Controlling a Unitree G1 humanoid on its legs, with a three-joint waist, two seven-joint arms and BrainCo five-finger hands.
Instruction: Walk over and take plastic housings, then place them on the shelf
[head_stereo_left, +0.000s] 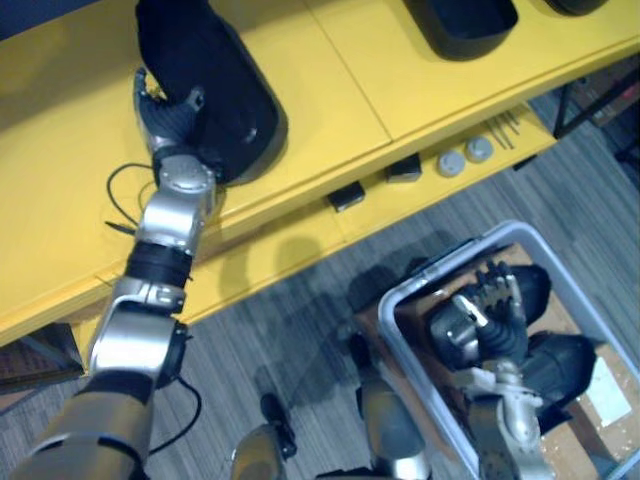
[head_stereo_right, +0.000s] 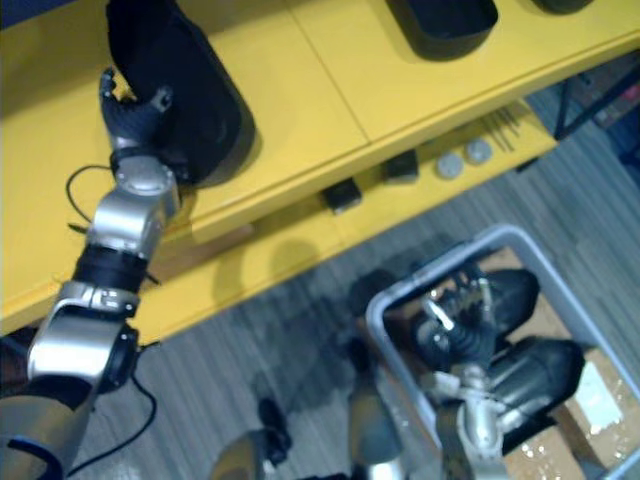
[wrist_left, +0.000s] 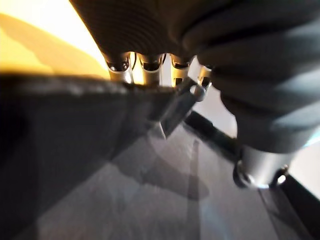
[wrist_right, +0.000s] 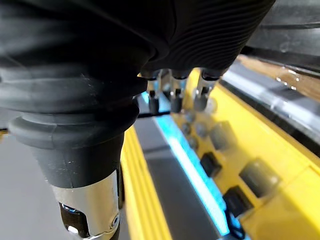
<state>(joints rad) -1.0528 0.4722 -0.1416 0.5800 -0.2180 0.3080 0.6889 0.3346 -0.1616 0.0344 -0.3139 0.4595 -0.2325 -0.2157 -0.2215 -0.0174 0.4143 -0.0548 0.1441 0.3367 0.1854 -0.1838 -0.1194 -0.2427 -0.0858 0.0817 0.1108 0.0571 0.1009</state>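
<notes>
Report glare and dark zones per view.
Left eye view: soft sheen on the black housing by the left hand. Left wrist view: the yellow shelf glares bright behind that dark housing. Right wrist view: a pale blue glare streak beside the shelf.

housing (head_stereo_left: 225, 90): black plastic, we see a soft gloss
shelf (head_stereo_left: 330, 100): smooth yellow, matt
bin (head_stereo_left: 395, 320), five o'clock: pale smooth plastic

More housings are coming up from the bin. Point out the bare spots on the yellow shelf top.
Widest bare patch: the shelf top between the left housing, by the left hand, and the middle housing. Another lies left of that arm. The lower ledge holds a few blocks and discs.
</notes>
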